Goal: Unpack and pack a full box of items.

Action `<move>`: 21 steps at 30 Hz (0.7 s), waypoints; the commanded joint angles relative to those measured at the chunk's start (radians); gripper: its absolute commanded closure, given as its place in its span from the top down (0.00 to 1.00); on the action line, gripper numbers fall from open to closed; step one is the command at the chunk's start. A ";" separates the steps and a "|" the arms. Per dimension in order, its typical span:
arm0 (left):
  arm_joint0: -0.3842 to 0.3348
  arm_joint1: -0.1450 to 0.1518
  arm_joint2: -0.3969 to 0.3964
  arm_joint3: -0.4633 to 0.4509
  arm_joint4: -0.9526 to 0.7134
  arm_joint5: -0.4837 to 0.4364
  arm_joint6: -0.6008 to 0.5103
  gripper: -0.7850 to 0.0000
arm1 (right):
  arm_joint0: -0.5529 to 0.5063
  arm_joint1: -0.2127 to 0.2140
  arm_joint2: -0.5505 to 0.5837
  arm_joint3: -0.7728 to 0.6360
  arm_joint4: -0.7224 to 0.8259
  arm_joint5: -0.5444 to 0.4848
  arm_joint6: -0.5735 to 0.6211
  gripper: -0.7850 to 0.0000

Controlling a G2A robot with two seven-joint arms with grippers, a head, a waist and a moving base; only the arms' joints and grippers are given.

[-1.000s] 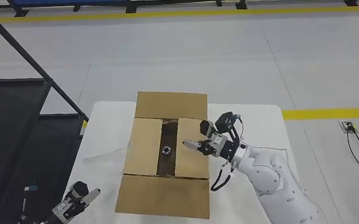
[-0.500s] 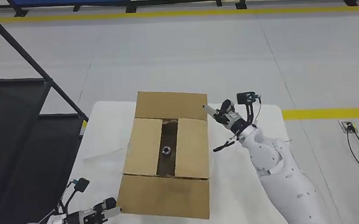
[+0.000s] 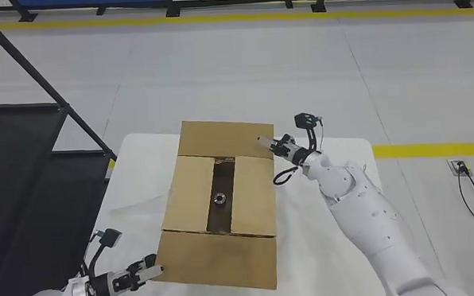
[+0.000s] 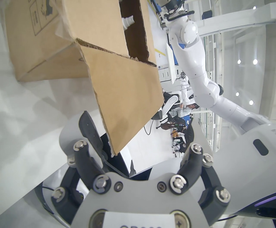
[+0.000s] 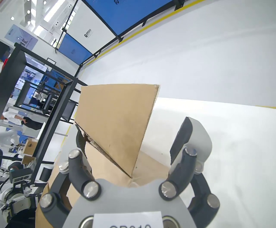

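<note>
Left gripper (image 4: 140,127) sat at the nearest corner of the box (image 3: 193,190), jaws spread wide with the near flap (image 3: 214,259)'s corner poking in between the fingers, nothing clamped as far as I could see. That flap lay folded outward, roughly level, hanging out over the table (image 3: 337,247). Behind it the two inner flaps (image 3: 253,193) were mostly down, leaving a dark slot (image 3: 220,180) with an item (image 3: 220,199) showing in it; from the left wrist view it looked like a white bottle top. The far flap (image 3: 227,136) was folded out the other way, and the right gripper (image 5: 133,127) was at its right corner, also wide open around the cardboard without pinching it. My guess is the step was working those outer flaps, though opening or closing I couldn't call. To do it well I'd take a deeper bite than just the tip, then swing along the hinge's arc instead of tugging, both arms together so the box doesn't skid. Orientation-wise, the box stood upright in the middle of the table with its opening facing up, and the slot plus the spread flaps ran lengthwise from the robot's side to the far side.
</note>
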 commanded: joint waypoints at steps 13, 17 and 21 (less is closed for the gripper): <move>-0.032 0.014 0.024 0.010 -0.045 0.053 0.032 1.00 | 0.113 -0.038 -0.042 0.212 0.076 -0.167 0.070 1.00; -0.033 0.016 0.013 0.000 -0.101 0.071 0.059 1.00 | 0.124 -0.040 -0.042 0.232 0.081 -0.193 0.068 1.00; -0.035 0.019 0.002 -0.014 -0.140 0.090 0.077 1.00 | 0.124 -0.036 -0.037 0.234 0.089 -0.256 0.075 1.00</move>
